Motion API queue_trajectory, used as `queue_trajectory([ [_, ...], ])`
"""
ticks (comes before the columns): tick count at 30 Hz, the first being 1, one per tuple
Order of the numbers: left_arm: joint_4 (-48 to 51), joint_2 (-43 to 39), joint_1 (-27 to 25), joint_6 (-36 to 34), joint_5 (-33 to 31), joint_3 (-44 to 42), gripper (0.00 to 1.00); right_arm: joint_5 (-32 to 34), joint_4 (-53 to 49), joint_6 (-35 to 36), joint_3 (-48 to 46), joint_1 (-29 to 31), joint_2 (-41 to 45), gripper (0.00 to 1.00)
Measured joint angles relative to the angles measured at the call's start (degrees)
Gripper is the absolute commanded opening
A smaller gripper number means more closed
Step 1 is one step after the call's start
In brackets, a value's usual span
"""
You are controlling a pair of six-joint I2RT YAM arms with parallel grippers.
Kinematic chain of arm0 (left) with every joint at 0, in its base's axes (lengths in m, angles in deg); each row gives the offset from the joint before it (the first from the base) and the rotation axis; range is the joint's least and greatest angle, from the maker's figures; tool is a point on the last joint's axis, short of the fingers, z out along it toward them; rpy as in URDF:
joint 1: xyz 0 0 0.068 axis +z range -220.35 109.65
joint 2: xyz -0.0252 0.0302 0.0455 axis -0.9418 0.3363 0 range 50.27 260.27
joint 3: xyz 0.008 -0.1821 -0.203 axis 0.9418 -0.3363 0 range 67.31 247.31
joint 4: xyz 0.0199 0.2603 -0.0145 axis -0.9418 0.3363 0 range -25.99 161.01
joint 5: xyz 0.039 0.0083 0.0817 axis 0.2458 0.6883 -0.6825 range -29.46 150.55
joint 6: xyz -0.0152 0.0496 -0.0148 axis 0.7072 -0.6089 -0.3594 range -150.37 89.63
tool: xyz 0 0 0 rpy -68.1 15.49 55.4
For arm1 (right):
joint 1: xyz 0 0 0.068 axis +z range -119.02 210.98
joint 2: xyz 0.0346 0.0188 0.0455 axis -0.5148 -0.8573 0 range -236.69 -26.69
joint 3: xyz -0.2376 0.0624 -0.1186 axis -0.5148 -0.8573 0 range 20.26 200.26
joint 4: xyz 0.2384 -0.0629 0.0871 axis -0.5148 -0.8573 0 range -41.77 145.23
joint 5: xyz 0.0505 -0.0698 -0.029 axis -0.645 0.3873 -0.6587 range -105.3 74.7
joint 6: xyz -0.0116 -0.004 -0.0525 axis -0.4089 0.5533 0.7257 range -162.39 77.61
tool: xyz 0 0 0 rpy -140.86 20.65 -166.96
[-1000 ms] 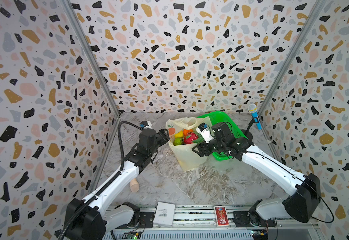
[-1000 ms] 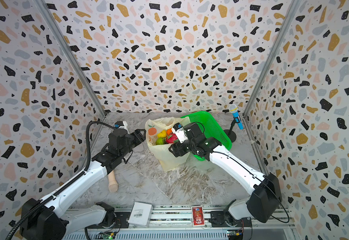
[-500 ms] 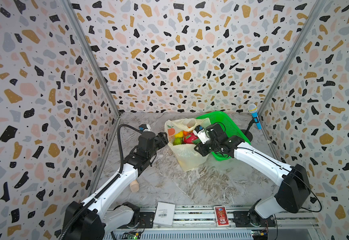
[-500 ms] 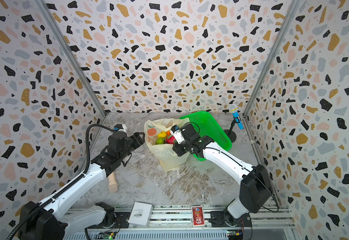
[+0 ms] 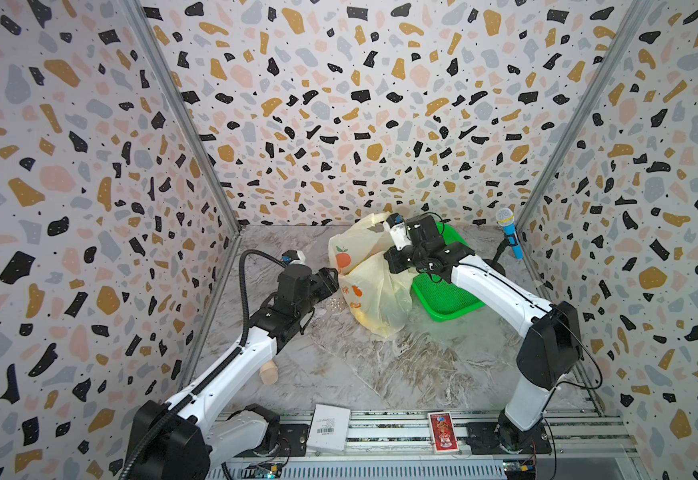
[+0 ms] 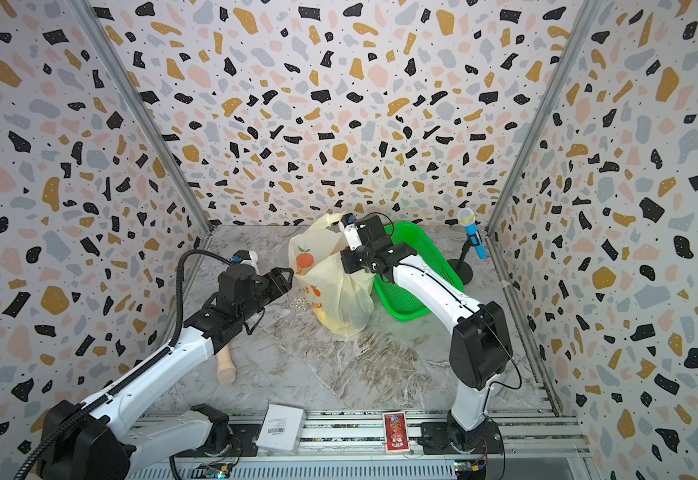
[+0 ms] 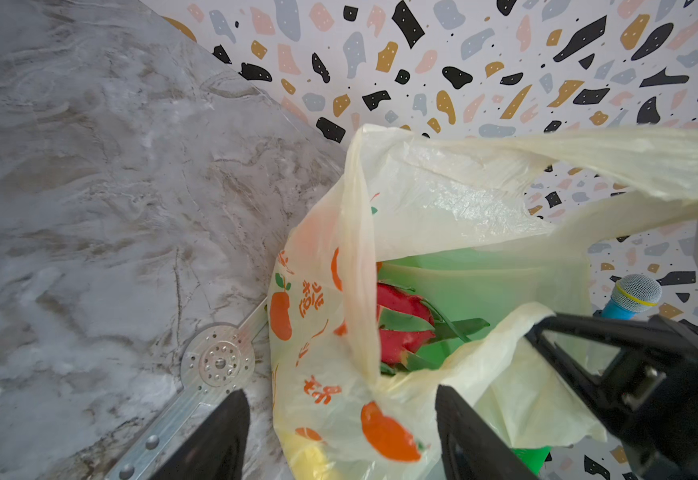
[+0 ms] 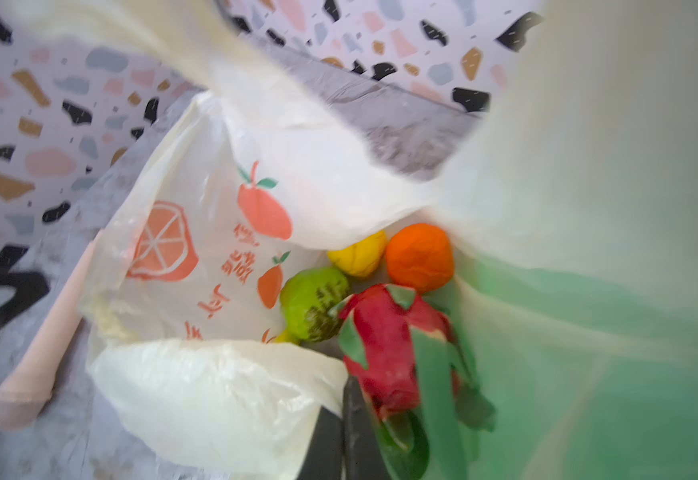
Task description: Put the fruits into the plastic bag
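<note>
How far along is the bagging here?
Done: the yellow, orange, light green and red-pink toy fruits lie inside the pale yellow printed plastic bag. In hand: the right pincer is shut, apparently on the bag's rim; the left pincer is open beside it. Left: no loose fruit visible.

Green mesh basket (image 5: 447, 299) is sitting at 1 o'clock on the marbled counter (image 5: 380, 374). Blue microphone (image 5: 508, 237) is standing upright at 2 o'clock. Beige wooden peg (image 5: 268, 372) is lying at 8 o'clock. White barcoded box (image 5: 330, 428) and red card pack (image 5: 443, 432) are resting apart on the front rail (image 5: 384, 428) at 6 o'clock.
</note>
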State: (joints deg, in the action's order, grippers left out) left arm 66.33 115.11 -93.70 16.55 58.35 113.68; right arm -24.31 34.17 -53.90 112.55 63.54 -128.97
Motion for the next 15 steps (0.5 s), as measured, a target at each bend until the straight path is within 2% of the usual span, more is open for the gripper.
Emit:
queue_trajectory([
  [5,-0.02,0.02,0.0,-0.39,1.07,-0.74,0.71,-0.83,4.17,-5.55,-2.49,-3.69,-1.57,0.0],
  [6,0.02,0.02,0.0,-0.44,1.07,-1.01,0.71,-0.92,4.66,-6.32,-3.5,-3.63,-1.53,0.04],
  [7,0.22,0.02,0.0,-0.46,1.05,-1.14,0.71,-1.09,5.09,-6.93,-4.31,-3.43,-1.4,0.1],
  [8,0.26,0.02,0.0,-0.5,0.94,-1.29,0.71,-1.31,5.64,-7.48,-5.27,-3.15,-1.09,0.21],
  [9,0.33,0.02,0.0,-0.59,0.66,-1.36,0.71,-1.46,6.12,-7.72,-6.23,-2.89,-0.59,0.39],
  [11,0.55,0.02,0.02,-0.66,-0.28,-1.38,0.72,-1.68,6.43,-7.74,-7.96,-2.54,1.38,0.62],
  [13,0.81,0.02,0.28,-0.76,-1.79,-1.38,0.72,-1.79,6.56,-7.28,-9.25,-2.25,4.63,0.73],
  [15,1.57,0.02,1.16,-0.72,-4.13,-1.38,0.74,-1.81,7.41,-7.02,-10.91,-2.14,10.14,0.77],
])
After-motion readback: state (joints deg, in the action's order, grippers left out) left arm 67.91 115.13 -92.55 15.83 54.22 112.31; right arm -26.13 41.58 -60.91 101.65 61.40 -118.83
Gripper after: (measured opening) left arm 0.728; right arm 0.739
